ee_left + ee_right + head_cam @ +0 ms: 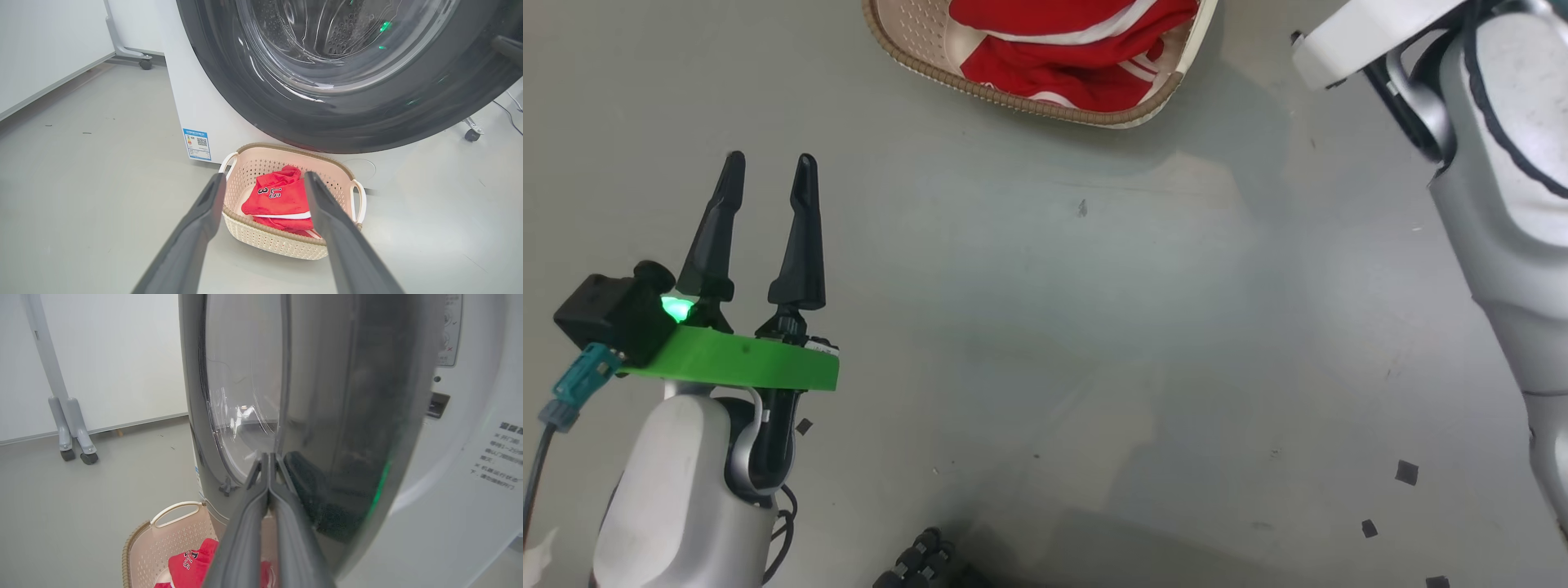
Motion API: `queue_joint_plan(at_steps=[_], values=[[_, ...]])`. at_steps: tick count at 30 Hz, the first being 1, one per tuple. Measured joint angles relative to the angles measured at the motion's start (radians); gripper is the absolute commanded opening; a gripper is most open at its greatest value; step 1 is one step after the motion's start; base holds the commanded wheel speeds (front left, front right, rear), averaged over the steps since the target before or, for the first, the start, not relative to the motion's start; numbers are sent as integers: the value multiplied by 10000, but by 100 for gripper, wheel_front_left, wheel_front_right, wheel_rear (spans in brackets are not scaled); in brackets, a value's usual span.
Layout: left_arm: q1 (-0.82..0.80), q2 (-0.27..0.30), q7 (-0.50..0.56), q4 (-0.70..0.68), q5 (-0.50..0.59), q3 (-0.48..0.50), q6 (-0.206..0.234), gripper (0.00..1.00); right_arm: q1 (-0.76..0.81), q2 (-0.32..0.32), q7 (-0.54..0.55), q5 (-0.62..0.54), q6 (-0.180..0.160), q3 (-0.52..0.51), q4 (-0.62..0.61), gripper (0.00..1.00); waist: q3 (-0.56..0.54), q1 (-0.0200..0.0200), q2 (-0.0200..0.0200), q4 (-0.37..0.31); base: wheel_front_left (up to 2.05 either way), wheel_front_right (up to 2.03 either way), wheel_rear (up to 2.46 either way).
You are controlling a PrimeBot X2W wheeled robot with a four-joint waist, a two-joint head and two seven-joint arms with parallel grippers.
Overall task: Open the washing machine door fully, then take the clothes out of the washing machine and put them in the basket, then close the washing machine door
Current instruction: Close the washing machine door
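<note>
Red clothes (282, 200), striped white. The basket (265, 241) is cream and perforated, its rim brown. The washing machine door (239, 96) is glossy black.

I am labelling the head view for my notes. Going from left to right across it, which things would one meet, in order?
left gripper → basket → pale right forearm

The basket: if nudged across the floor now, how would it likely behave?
Probably slides easily: the basket looks like thin perforated plastic on smooth floor. Unlikely to tip, being low and wide. The clothes inside look soft, adding little weight.
</note>
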Motion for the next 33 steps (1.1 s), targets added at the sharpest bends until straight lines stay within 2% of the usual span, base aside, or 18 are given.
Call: queue_joint_plan(at_steps=[20, 33], values=[[-707, -316, -42, -19, -305, -533, 0, 100, -2486, -963, 332, -330, 4, -405, 656, 0, 1188, 1, 0, 467, 0, 0, 0], [-815, -382, -42, 105, -389, -550, 0, 100, -3632, -1129, 431, -433, 6, -422, 1248, 0, 1374, 1, 0, 812, 0, 0, 0]])
